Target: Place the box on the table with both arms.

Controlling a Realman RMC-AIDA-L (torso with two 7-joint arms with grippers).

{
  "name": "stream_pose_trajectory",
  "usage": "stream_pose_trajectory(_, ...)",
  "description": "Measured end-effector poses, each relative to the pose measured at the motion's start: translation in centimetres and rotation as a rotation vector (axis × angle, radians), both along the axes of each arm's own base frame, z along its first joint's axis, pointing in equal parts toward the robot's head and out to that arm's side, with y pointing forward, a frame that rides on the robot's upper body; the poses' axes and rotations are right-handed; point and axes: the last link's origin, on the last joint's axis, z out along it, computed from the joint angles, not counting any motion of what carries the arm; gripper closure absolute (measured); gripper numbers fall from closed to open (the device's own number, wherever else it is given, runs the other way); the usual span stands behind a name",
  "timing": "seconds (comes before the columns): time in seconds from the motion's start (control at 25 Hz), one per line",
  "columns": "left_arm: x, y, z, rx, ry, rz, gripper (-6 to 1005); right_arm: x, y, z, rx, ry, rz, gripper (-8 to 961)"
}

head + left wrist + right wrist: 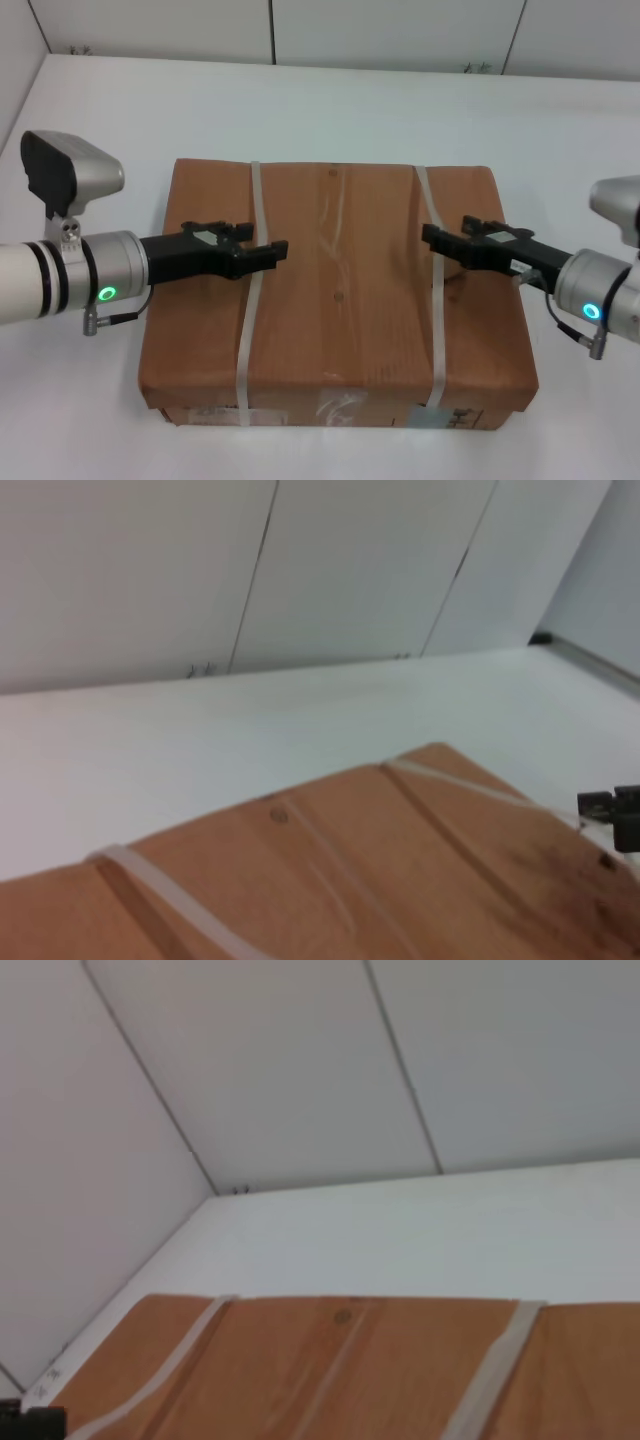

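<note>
The large brown box (340, 300) with two white straps lies flat on the white table (300, 110), its labelled side facing me. My left gripper (272, 250) reaches in from the left over the box top, its tip just past the left strap (250, 300). My right gripper (433, 239) reaches in from the right, its tip at the right strap (436, 310). I cannot tell whether either one touches the box. The left wrist view shows the box top (400, 880) and the right gripper's tip (612, 815). The right wrist view shows the box top (350, 1370) and the left gripper's tip (30, 1422).
White wall panels (400, 30) stand behind the table's far edge. A side wall (15, 60) borders the table at the left. Bare tabletop surrounds the box on the far, left and right sides.
</note>
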Motion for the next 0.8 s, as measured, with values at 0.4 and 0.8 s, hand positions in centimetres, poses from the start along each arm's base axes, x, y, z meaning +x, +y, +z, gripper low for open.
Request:
stream_pose_trajectory(0.4, 0.7, -0.8, 2.4, 0.016, -0.114, -0.106, 324, 0.4, -1.1, 3.2, 0.069, 0.108, 0.109, 173)
stream_pose_trajectory(0.8, 4.0, -5.1, 5.5, -0.062, -0.296, -0.563, 324, -4.3, -3.7, 7.6, -0.030, 0.191, 0.662, 174)
